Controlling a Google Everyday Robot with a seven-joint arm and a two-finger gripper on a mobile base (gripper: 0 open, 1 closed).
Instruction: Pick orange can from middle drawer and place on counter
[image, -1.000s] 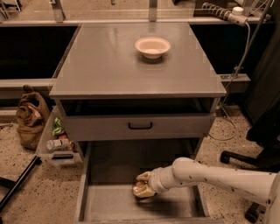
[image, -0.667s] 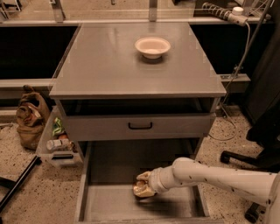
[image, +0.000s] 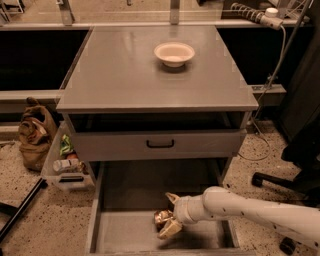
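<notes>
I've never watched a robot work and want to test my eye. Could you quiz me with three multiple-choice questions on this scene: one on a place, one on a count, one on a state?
1. Where is the orange can?
A. on the counter
B. in the bowl
C. in the middle drawer

2. How many bowls stand on the counter?
A. one
B. none
C. three

3. How is the middle drawer?
A. pushed shut
B. pulled out
C. taken out and lying on the floor

Answers:
1 C: the can lies on the drawer floor, at the gripper, which reaches down into that drawer.
2 A: a single pale bowl sits near the counter's far edge.
3 B: the drawer's floor lies in plain view.
</notes>
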